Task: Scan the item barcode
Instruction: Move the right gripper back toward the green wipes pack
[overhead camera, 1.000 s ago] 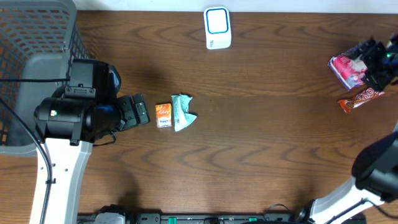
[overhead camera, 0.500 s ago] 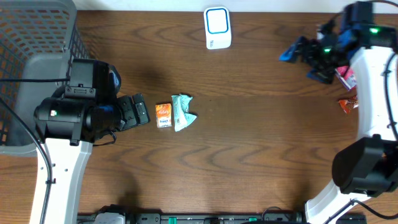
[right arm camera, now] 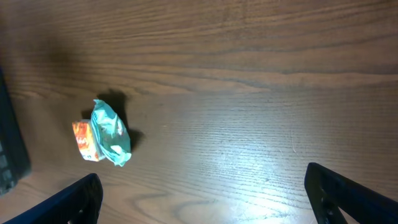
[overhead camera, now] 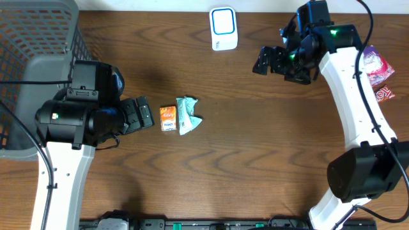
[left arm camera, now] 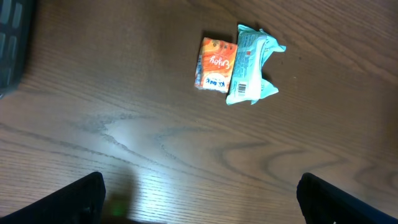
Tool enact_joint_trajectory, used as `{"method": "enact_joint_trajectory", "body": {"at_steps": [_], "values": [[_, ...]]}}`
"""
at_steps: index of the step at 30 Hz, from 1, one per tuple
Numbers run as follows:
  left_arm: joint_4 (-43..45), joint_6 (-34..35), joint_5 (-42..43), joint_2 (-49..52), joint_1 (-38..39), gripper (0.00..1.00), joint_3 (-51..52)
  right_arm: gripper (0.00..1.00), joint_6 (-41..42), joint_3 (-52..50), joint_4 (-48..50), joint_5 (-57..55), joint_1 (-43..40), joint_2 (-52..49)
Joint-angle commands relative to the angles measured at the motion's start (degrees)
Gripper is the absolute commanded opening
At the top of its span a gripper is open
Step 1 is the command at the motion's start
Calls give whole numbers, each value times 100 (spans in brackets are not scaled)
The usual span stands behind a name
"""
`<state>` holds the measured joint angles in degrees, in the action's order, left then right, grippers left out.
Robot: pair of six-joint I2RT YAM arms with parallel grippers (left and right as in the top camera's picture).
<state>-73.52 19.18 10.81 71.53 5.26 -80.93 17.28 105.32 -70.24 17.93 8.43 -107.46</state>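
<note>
A small orange box (overhead camera: pixel 168 118) and a crumpled teal packet (overhead camera: pixel 187 115) lie side by side at the table's middle left. In the left wrist view the orange box (left arm camera: pixel 216 65) touches the teal packet (left arm camera: pixel 252 65), which shows a barcode label. My left gripper (overhead camera: pixel 147 114) stands open just left of the box, empty; its own view shows both items just ahead. Up at the back right my right gripper (overhead camera: pixel 267 61) hangs open and empty, well away from both items. Its view (right arm camera: pixel 205 199) has the teal packet (right arm camera: pixel 111 132) far left. A white scanner (overhead camera: pixel 223 29) sits at the back edge.
A grey mesh basket (overhead camera: pixel 38 38) fills the back left corner behind my left arm. A pink packet (overhead camera: pixel 377 64) and a red packet (overhead camera: pixel 385 94) lie at the right edge, behind my right arm.
My right arm has swung left from the packets at the right edge to the back right of the table, jaws empty. The left arm and the two middle items have not moved.
</note>
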Motion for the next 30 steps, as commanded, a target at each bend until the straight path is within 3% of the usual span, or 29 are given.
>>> {"method": "enact_joint_trajectory", "body": {"at_steps": [1, 30], "values": [[-20, -116, 11, 0, -22, 98, -2, 99, -101, -37, 20, -153, 24, -50], [-20, -116, 9, 0, -22, 98, -2, 99, -17, -37, 50, -151, 26, -50]]}}
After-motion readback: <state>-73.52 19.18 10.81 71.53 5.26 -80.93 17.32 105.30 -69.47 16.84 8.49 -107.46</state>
